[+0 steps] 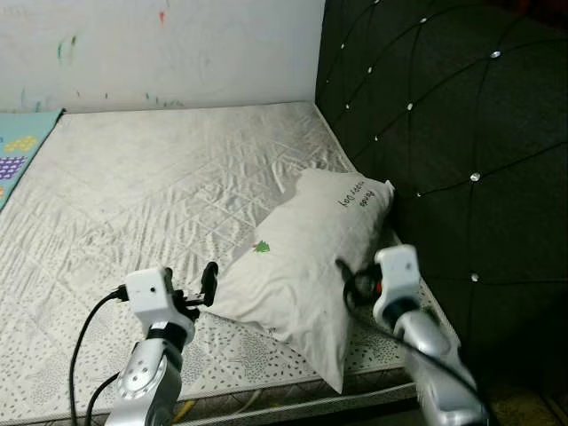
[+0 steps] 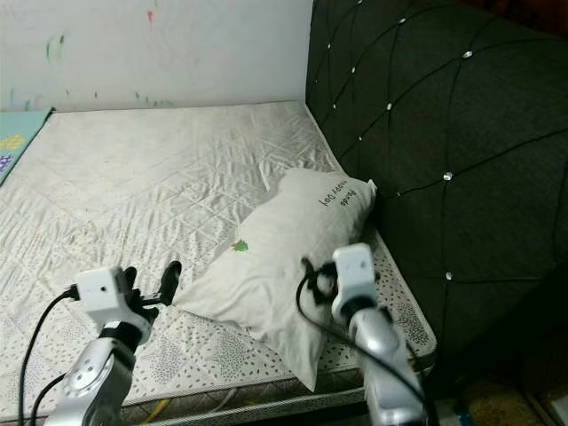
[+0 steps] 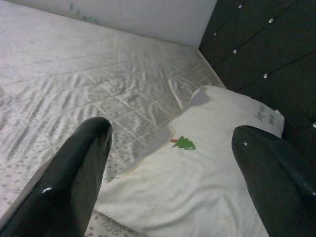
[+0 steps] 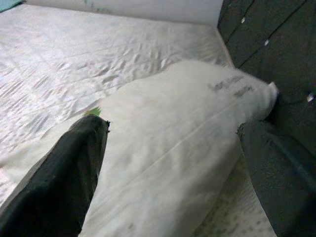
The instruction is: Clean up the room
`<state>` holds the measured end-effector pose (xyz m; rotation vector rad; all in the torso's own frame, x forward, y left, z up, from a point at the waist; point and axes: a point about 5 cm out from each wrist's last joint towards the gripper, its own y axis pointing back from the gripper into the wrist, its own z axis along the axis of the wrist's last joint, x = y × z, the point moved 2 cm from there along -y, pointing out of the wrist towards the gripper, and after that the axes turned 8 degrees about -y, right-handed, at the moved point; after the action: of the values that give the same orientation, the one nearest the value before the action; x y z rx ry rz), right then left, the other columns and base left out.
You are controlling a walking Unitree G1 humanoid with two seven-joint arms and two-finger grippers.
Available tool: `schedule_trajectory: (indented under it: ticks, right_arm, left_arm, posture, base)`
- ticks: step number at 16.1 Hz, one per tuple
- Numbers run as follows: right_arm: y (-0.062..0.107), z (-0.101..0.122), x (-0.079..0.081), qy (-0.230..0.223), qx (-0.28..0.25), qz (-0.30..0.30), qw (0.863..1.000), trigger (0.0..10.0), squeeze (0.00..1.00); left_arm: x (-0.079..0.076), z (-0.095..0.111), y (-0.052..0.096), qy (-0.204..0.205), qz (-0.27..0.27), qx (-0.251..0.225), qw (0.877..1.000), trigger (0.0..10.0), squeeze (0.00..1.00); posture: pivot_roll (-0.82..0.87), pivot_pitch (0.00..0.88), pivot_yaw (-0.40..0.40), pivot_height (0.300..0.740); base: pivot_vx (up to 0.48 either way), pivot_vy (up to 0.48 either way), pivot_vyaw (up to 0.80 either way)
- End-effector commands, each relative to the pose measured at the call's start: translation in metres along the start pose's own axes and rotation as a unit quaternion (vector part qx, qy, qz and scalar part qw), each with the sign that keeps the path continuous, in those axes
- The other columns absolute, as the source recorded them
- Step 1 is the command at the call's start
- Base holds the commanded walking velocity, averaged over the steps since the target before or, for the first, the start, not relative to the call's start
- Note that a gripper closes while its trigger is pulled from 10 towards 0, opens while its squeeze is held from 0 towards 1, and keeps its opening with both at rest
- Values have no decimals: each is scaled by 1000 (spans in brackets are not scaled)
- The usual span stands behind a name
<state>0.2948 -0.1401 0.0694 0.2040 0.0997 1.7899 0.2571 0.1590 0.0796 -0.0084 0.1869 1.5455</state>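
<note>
Left gripper (image 1: 208, 286) is spread wide, your left arm bent up from below, black fingers level and aimed at the near-left corner of the white rectangular fabric pillow (image 1: 306, 262); one fingertip sits just beside that corner, contact not confirmable. Right gripper (image 4: 173, 143) is also spread wide, with the pillow's right end between its two fingers in the right wrist view; your right arm comes up at the pillow's right, silver forearm angled inward, black cable looping off the wrist.

Pillow lies diagonally on the quilted off-white mattress (image 1: 151, 186), far end touching the black diamond-tufted headboard with silver studs (image 1: 453, 151), near end at the mattress's front edge. It's soft and plump, lightly creased, with a small green tree print (image 1: 262, 247) on top and dark script lettering near the headboard end. Mattress cover is wrinkled, stitched in diamonds, speckled near the front edge. Behind the pillow, a white wall (image 1: 177, 44) with small paint marks.
</note>
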Motion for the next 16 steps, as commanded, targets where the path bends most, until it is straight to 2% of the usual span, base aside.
schedule_trajectory:
  ticks: [1, 5, 8, 16]
  right_arm:
    - [2, 7, 5, -4, -10, 13, 1000, 10000, 0]
    - [10, 0, 13, -11, 7, 31, 999, 10000, 0]
    - [17, -2, 12, -15, 9, 24, 1000, 10000, 0]
    - [22, 0, 10, -18, 1, 10, 1000, 10000, 0]
  left_arm:
    - [3, 1, 3, 0, 9, 5, 1000, 10000, 0]
    - [6, 1, 14, -7, 8, 17, 1000, 10000, 0]
    - [11, 0, 22, -7, 15, 29, 999, 10000, 0]
    - [11, -1, 25, -7, 13, 48, 999, 10000, 0]
  posture:
    - [-84, 31, -1, 740]
    - [-64, 81, 8, 740]
    - [-63, 105, 11, 740]
    - [-58, 128, 20, 740]
  base:
    - [0, 0, 0]
    - [0, 0, 0]
    - [0, 0, 0]
    - [0, 0, 0]
